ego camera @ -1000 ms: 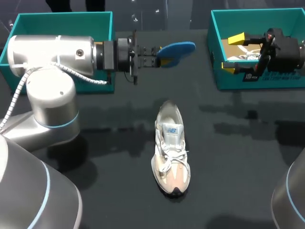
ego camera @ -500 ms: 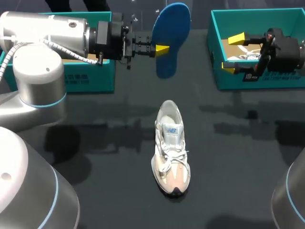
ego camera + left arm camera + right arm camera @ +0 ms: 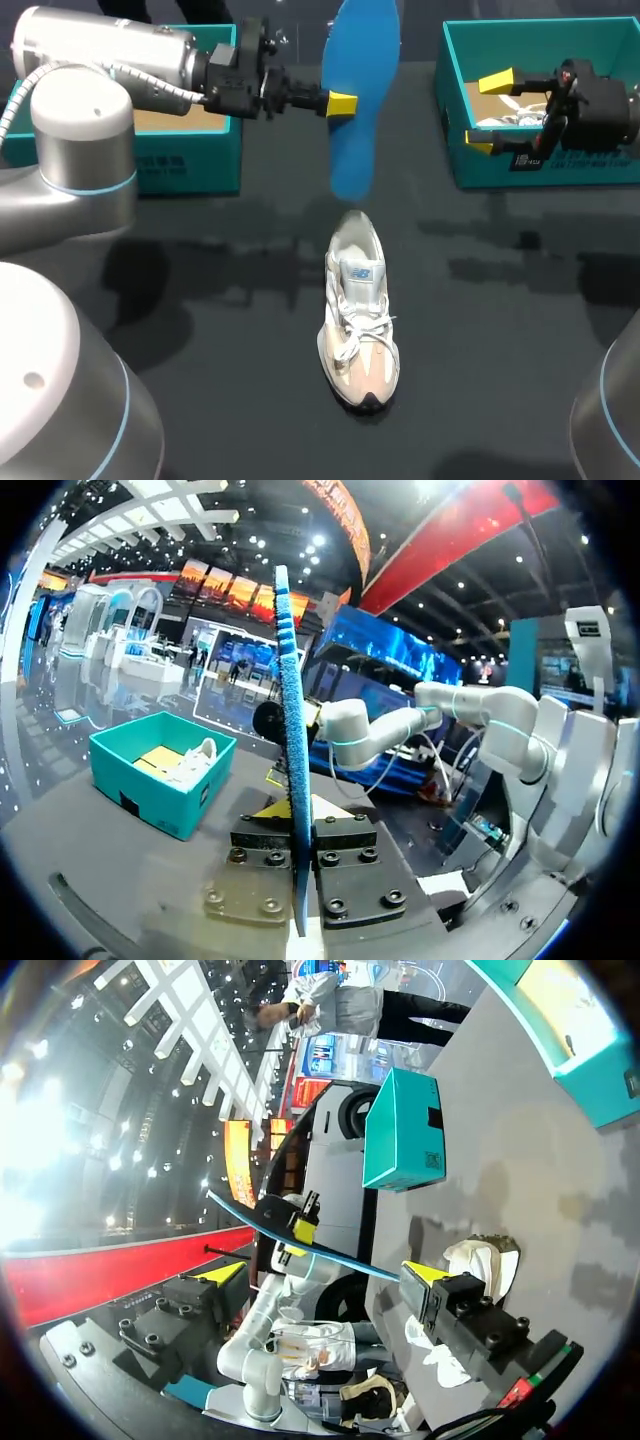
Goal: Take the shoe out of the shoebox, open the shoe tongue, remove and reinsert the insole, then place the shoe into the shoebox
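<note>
The left end effector (image 3: 340, 103) is clamped on the edge of a blue foam insole (image 3: 358, 100), which hangs upright in the air towards the far edge of the dark counter (image 3: 200, 330). In the left wrist view the insole stands edge-on, pinched between both fingers. Its lower end hovers just above the heel of the beige and white lace-up sneaker (image 3: 358, 310), which lies mid-counter with its toe towards the near edge.

The right end effector (image 3: 488, 113) hangs spread wide and empty over the teal cardboard shoebox (image 3: 540, 170) at the far right corner; a second teal shoebox (image 3: 185, 170) sits at the far left.

The step in hand appears to be reinsertion. Done well, the insole would be tilted towards the toe, fed under the tongue, and slid in shallowly, since the unheld sneaker could skid or tip
</note>
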{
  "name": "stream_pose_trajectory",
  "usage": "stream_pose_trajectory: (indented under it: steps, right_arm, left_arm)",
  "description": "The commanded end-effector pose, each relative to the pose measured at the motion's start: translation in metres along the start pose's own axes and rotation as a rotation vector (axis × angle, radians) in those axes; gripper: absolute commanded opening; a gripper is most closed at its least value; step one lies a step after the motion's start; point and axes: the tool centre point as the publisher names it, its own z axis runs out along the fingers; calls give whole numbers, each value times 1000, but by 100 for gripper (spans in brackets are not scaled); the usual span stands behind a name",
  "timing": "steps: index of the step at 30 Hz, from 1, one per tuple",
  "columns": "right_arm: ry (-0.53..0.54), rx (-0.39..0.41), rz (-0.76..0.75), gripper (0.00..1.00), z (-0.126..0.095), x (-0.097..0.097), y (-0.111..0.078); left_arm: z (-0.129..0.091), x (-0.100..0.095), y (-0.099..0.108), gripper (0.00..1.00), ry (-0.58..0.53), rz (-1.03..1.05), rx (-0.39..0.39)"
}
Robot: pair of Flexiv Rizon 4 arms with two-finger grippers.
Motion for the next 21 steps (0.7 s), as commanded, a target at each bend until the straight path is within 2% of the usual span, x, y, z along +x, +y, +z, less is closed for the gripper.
stream_pose_trajectory:
  steps: [1, 2, 13, 16, 21]
  right_arm:
    - [-3, -2, 1, 100, 0, 0, -1]
    - [-3, -2, 1, 100, 0, 0, -1]
    - [-3, -2, 1, 100, 0, 0, -1]
    - [-3, -2, 1, 100, 0, 0, -1]
    - [-3, -2, 1, 100, 0, 0, -1]
  left_arm:
    - [6, -7, 4, 0, -1, -352, 35]
    - [4, -6, 4, 0, -25, -230, 29]
    - [4, -6, 4, 0, -25, -230, 29]
    - [10, -9, 6, 0, -1, -389, 88]
    - [16, -13, 8, 0, 22, -600, 144]
